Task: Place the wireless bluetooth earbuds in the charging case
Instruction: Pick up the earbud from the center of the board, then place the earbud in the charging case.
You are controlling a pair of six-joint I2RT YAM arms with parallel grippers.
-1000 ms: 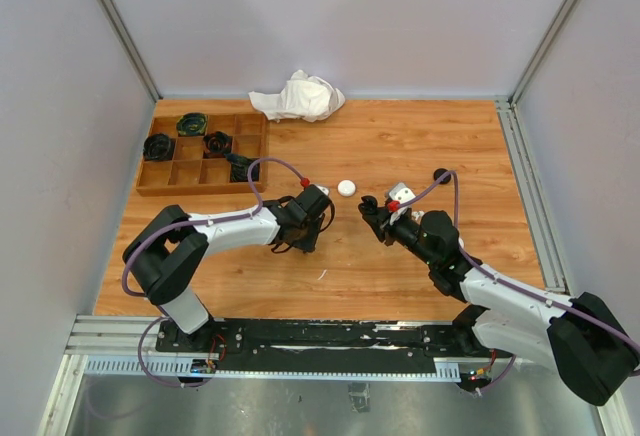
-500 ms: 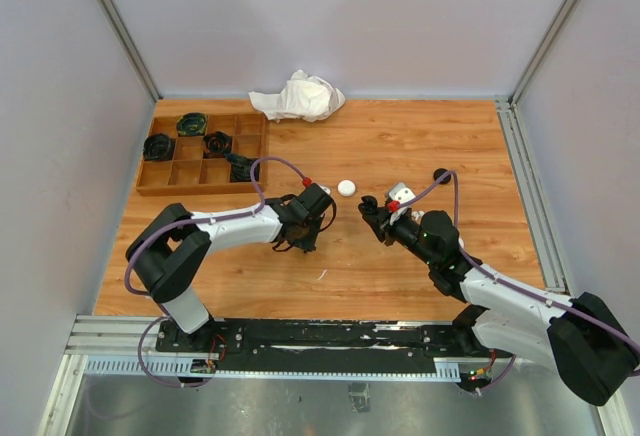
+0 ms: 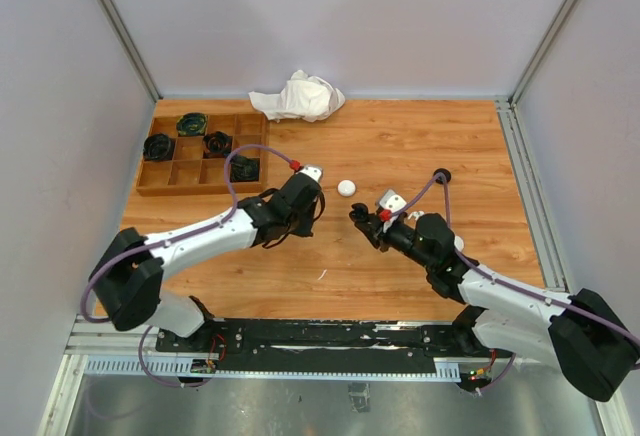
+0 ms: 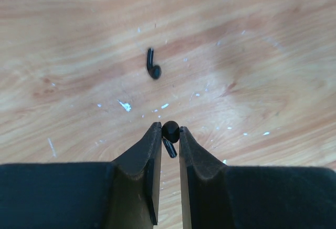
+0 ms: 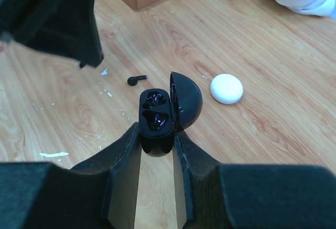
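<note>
The left gripper [image 4: 168, 133] is pinching a black bud [image 4: 170, 129] between its two finger tips. The round head of the bud is poking out at the tips, and its little stem is pointing back between the fingers. The gripper is hanging above the table [image 4: 252, 40] and is not touching it. A second black bud [image 4: 153, 68] is lying flat on the wood just ahead of the gripper, all by itself.

The right gripper [image 5: 156, 134] is squeezing the black case [image 5: 155, 114] by its lower part. The case is standing up and its lid [image 5: 187, 102] is hanging open to the right. Two dark hollows are showing inside it. In the right wrist view, the second black bud is lying on the table near the case, on its left.

A white case [image 3: 346, 187] is lying shut on the table. From above, it is sitting between the two grippers and a bit farther back, touching neither. The two grippers are facing each other near the middle of the table.

A wooden tray [image 3: 200, 151] is sitting at the back left, with dark things [image 3: 158, 146] in some of its boxes. A white cloth [image 3: 298, 96] is lying crumpled at the back edge. A thin white sliver [image 3: 322, 274] is lying on the wood near the front.
</note>
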